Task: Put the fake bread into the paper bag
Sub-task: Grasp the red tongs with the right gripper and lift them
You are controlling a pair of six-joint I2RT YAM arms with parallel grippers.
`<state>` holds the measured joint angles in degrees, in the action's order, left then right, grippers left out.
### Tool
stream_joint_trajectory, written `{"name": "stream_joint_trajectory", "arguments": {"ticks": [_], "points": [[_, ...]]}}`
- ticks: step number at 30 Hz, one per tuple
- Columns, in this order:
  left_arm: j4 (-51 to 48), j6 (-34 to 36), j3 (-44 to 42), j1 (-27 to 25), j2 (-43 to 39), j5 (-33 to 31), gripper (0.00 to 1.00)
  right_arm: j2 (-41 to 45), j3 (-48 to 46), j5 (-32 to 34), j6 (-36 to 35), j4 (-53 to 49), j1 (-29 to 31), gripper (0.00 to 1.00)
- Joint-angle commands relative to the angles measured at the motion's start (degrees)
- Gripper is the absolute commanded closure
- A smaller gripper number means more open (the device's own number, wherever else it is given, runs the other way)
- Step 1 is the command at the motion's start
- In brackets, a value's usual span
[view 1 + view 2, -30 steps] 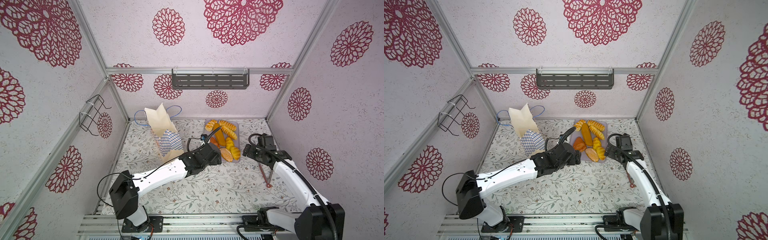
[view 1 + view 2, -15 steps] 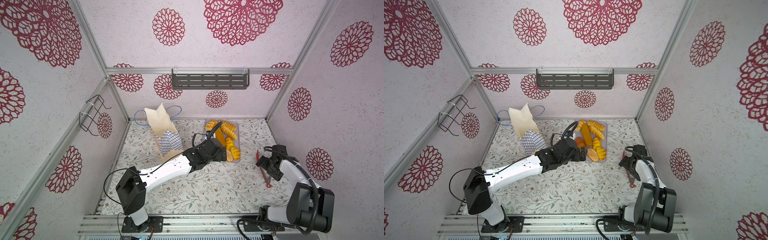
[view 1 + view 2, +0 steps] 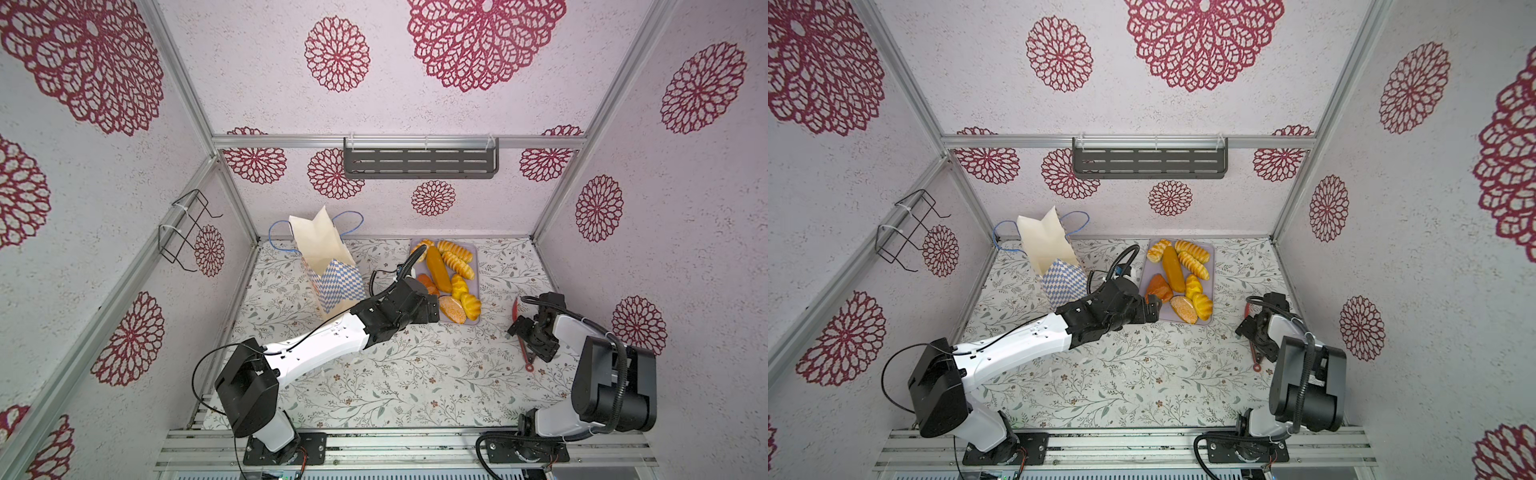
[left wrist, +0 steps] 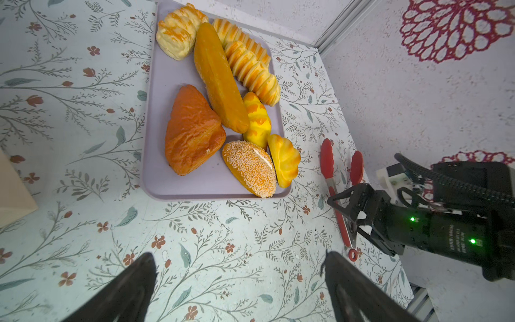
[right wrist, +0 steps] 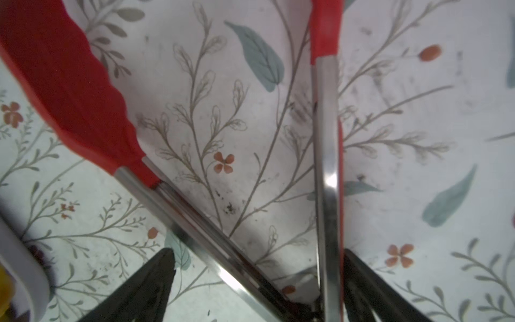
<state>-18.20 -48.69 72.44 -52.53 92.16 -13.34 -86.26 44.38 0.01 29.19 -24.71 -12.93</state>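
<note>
The left gripper (image 4: 238,255) has its jaws spread wide with only the flowered table (image 4: 83,195) between them. In both top views it sits just left of centre, at the lower left corner of the lilac tray (image 4: 164,72). The right gripper (image 5: 259,255) also has its jaws apart. They straddle the two steel arms of the red tongs (image 5: 69,92) near the hinge. In the right wrist view one finger (image 5: 362,278) lies against an arm, while a gap shows between the other finger and its arm.

A second ago the right gripper hovered at the tray's right edge beside the buns. It has since moved down the frame and slightly right and come down over the tongs (image 3: 524,353) in a top view. The left gripper (image 3: 434,309) has crept only slightly along the tray's lower edge. The bread and the bag lie as they did.

The fake bread (image 4: 217,75) is all on the tray, just below and right of centre in the top views. It counts eight pieces: a flaky square, a long roll, two braided loaves, a croissant, two yellow buns and a seeded bun. The paper bag (image 3: 320,249) stands upright left of the tray and well apart from it. Its mouth is open and shows cream paper inside, and its blue cord handles stick out at the top.
</note>
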Motion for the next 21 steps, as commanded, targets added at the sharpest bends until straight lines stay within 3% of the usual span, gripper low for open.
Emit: {"name": "stream_joint_trajectory", "arguments": {"ticks": [1, 7, 15, 21], "points": [[1.4, -1.4, -0.5, 0.7, -1.2, 0.0, 0.03, 0.6, 1.4, -3.9, 1.7, 0.7, 1.5, 0.10], [2.0, -2.1, -0.3, 0.7, -0.6, 0.2, 0.03, 1.0, 4.3, -4.5, 0.6, -0.8, 3.1, 0.15], [2.5, -2.3, -1.4, 0.7, -1.4, -0.5, 0.03, -3.5, 6.9, 1.9, -3.9, -4.4, 3.3, 0.15], [3.3, -2.9, -3.3, 0.7, -2.9, -1.3, 0.03, -5.0, 6.0, 2.6, -3.7, -2.2, 4.6, 0.24]]}}
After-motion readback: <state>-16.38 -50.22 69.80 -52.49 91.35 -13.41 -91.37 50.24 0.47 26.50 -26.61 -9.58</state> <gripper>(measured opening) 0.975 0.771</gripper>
